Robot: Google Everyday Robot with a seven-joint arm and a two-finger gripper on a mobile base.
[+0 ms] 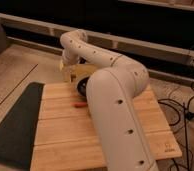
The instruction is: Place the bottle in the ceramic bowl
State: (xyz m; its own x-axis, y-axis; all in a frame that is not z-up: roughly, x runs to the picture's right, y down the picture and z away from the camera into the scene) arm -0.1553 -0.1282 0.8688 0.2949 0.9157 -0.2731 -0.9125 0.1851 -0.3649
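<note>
My white arm rises from the bottom middle, bends at the elbow point(121, 75) and reaches back left. Its wrist turns down over the far part of the wooden table point(65, 140). The gripper point(70, 70) hangs shut there, high up, left of the ceramic bowl point(82, 86). The bowl is a dark glossy dish, mostly hidden behind my forearm. A pale cream shape sits at the gripper's tip. I cannot tell whether it is the bottle or part of the gripper. No bottle lies anywhere on the table.
A thin red stick point(80, 105) lies on the wood just in front of the bowl. A dark mat point(15, 125) lies on the floor along the table's left side. Cables point(187, 107) trail at the right, and a dark rail wall point(140, 30) runs behind the table.
</note>
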